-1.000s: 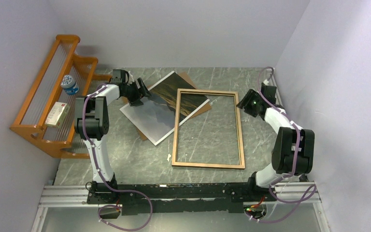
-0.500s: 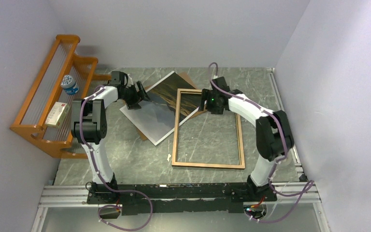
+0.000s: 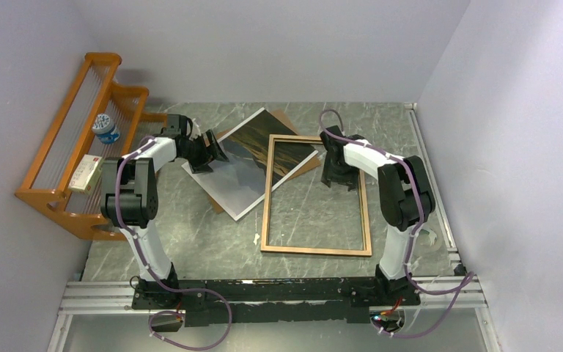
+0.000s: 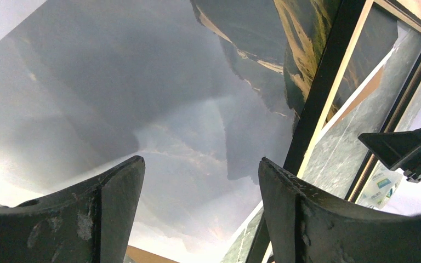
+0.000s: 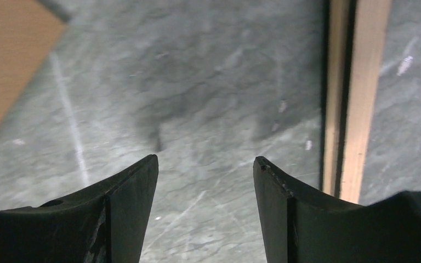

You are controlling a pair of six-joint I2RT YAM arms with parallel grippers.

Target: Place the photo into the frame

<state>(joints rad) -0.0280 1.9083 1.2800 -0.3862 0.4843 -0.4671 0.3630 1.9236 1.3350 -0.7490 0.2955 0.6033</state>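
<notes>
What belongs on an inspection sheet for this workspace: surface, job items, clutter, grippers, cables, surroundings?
Surface: grey marble table, white scrap near the frame.
Job's things: photo face up, askew on a brown backing board; frame wood side up, overlapping the photo's corner.
Clutter: orange rack holding a container and a small box.
Grippers: left gripper open over the photo; right gripper open over bare table inside the frame.
Cables: purple cables along both arms.
Surroundings: plain walls on three sides.
</notes>
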